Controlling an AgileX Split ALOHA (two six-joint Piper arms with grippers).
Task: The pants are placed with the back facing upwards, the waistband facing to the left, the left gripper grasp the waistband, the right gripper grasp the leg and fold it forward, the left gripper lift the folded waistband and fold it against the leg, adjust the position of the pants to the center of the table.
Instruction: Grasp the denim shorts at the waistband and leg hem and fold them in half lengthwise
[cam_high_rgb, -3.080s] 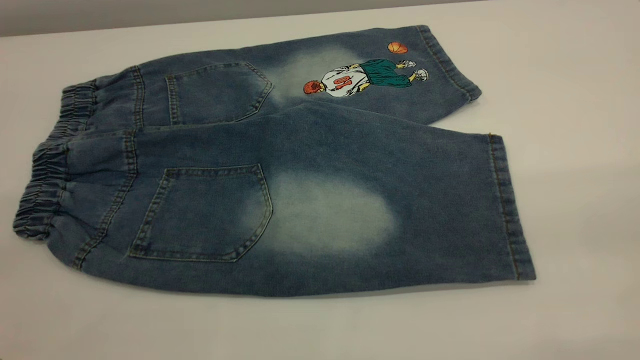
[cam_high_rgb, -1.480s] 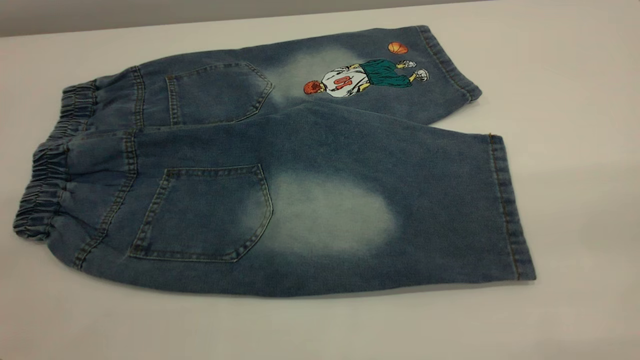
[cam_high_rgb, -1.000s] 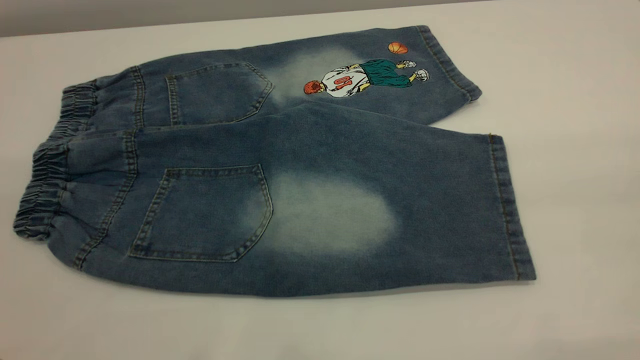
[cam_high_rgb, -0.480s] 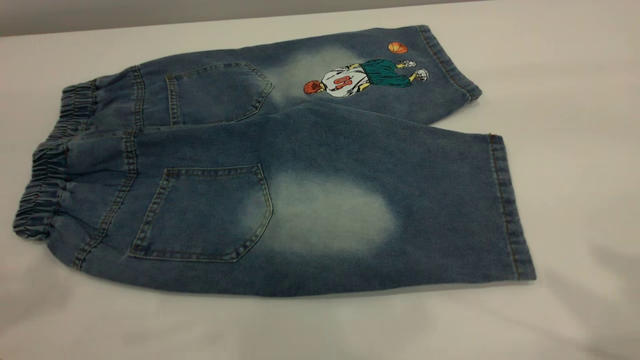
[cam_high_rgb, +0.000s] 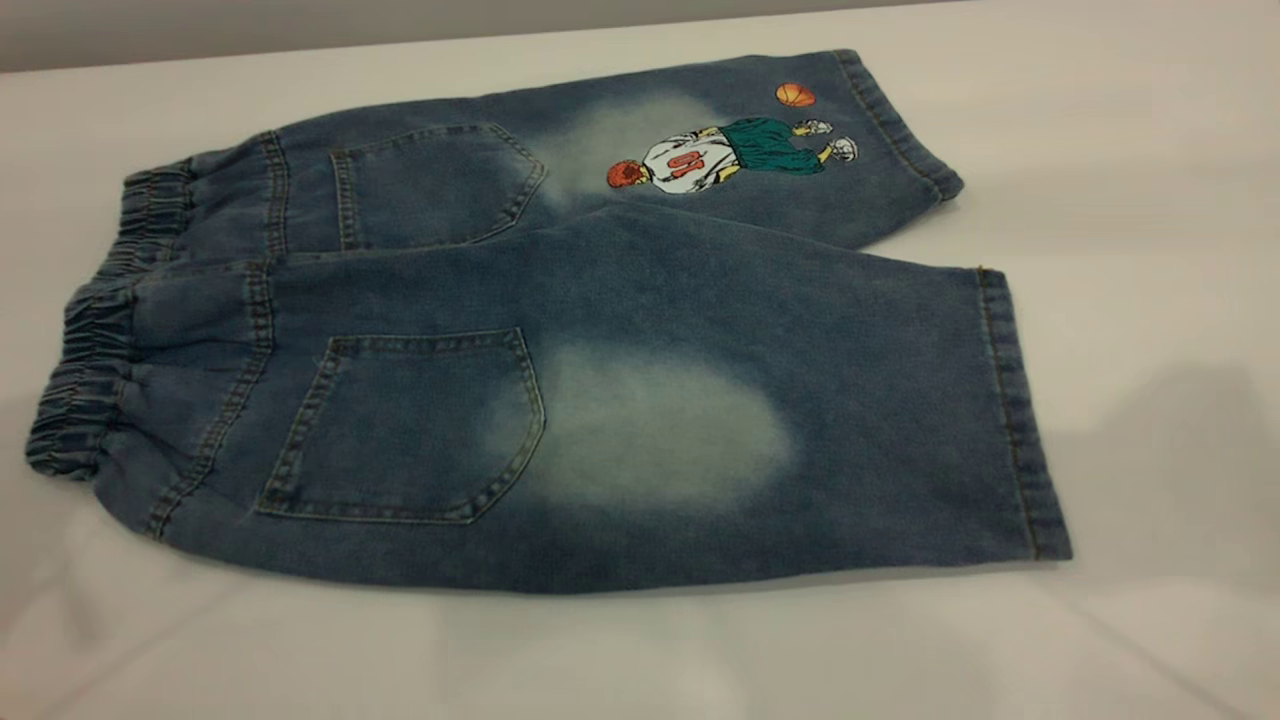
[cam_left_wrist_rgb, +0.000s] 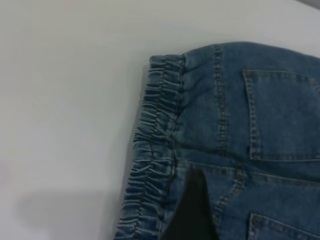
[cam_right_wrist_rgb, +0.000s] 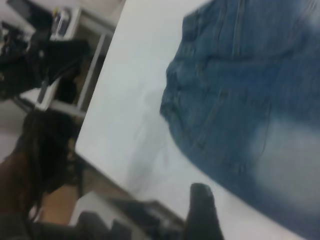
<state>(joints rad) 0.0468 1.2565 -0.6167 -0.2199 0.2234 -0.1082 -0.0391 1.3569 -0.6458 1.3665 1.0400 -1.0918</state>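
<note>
Left wrist view shows one dark finger of the left gripper (cam_left_wrist_rgb: 192, 210) poised over the pants (cam_left_wrist_rgb: 250, 150) just inside the waistband (cam_left_wrist_rgb: 152, 150); only that single tip shows, so whether the fingers are apart or together cannot be told. Right wrist view shows one dark fingertip of the right gripper (cam_right_wrist_rgb: 202, 212) above the bench (cam_right_wrist_rgb: 130, 100), near the edge of the denim, its spread likewise impossible to tell. From the exterior view, the pants (cam_high_rgb: 620, 300) lie flat, back pockets up, on the white bench (cam_high_rgb: 1150, 200), waistband (cam_high_rgb: 90, 340) at the left. The leg (cam_high_rgb: 760, 420) with the faded oval lies nearer the camera; the cartoon leg (cam_high_rgb: 740, 150) lies beyond it.
</note>
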